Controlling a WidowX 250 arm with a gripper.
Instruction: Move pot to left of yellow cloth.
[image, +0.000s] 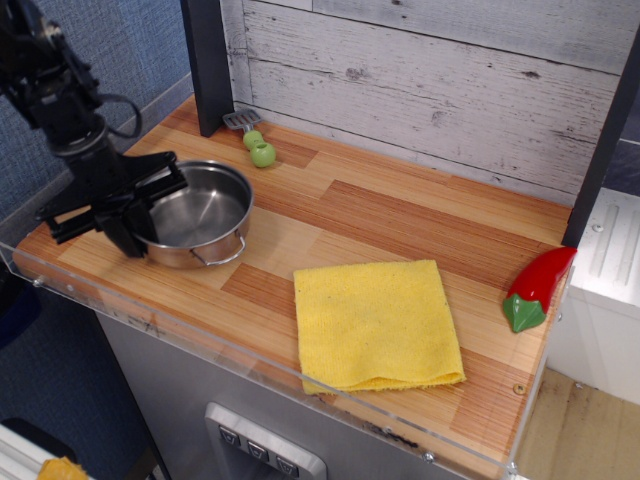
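Note:
The shiny steel pot (198, 215) rests on the wooden table (380, 215), left of the yellow cloth (375, 323) with a gap of bare wood between them. A wire loop handle sticks out at its front. My black gripper (135, 208) sits at the pot's left rim, one finger inside the pot and one outside, shut on the rim. The cloth lies flat near the table's front edge.
A green-handled utensil (255, 147) lies at the back left near a dark post (207, 62). A red chili pepper toy (538, 285) lies at the right edge. A clear plastic lip (250, 352) runs along the table's front. A whitewashed plank wall stands behind.

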